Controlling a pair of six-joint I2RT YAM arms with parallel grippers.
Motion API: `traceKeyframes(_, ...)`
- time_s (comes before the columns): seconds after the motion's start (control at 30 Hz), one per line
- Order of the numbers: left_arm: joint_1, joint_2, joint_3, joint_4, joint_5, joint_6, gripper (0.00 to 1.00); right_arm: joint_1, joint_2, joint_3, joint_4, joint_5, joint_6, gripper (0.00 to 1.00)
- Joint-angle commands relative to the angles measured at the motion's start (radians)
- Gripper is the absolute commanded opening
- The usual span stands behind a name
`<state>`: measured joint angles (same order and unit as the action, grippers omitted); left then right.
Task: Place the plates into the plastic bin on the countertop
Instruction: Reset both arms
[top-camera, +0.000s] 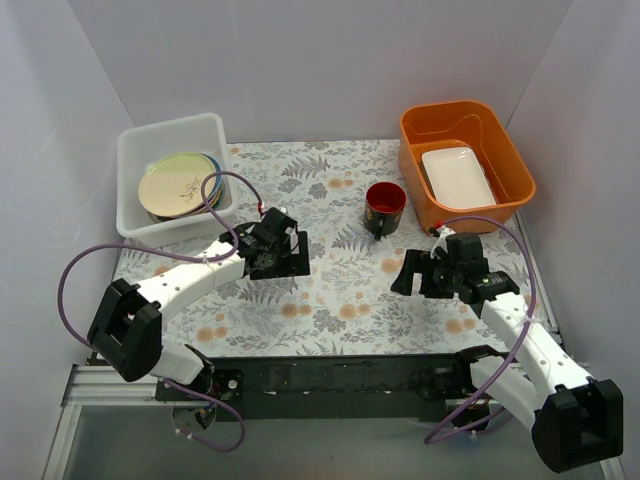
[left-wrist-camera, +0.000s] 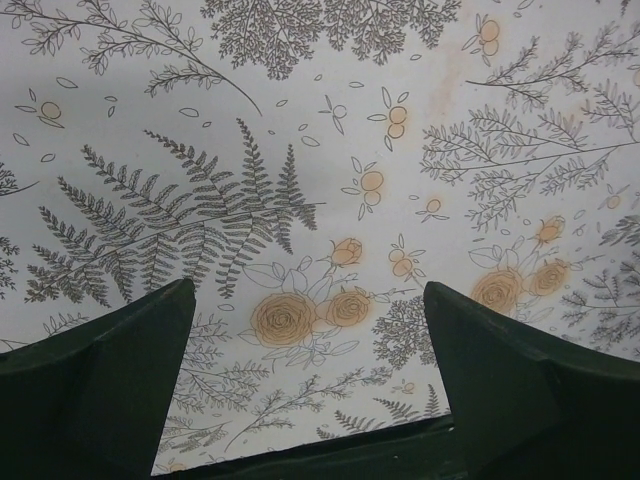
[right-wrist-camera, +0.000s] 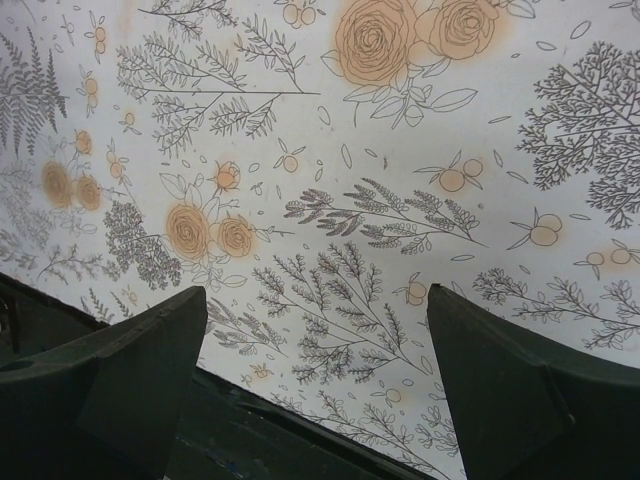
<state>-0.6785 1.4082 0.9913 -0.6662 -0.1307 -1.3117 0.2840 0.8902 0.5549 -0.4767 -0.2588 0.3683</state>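
Plates (top-camera: 178, 185) lie stacked inside the plastic bin (top-camera: 132, 150) at the far left corner of the bench (top-camera: 330, 300). You see a pale yellow-green one on top with a small sprig printed on it, and coloured rims of others peek out beneath it on its right side.

Your left claw (left-wrist-camera: 310, 385) stands wide open, its two dark fingers (left-wrist-camera: 110, 380) spread apart with only the leaf-and-flower cloth showing between them. It hangs over the bench near the bin's near right corner, apart from it.

Your right claw (right-wrist-camera: 315, 385) is likewise spread wide and holds nothing, with only printed cloth under it. It sits over the right half of the bench, pointing left.

Between the two claws and a little farther back, a dark red mug (top-camera: 385, 207) stands upright. At the far right corner an orange tub (top-camera: 512, 160) holds a white rectangular dish (top-camera: 457, 177) lying flat.
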Motion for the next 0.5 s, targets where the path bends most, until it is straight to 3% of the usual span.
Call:
traceKeyframes(0.0,-0.003,-0.003,-0.017,0.013,-0.035,-0.027,0.98,0.009,0.024,0.077,-0.022,0.058,-0.037,0.98)
traceKeyframes(0.23,-0.003,0.005,-0.01,0.048,-0.026,-0.018,0.98,0.009,0.073,0.106,-0.011,0.058,-0.052,0.98)
traceKeyframes(0.47,-0.003,-0.092,-0.056,0.134,-0.048,-0.007,0.98,0.007,0.089,0.114,0.013,0.073,-0.068,0.98)
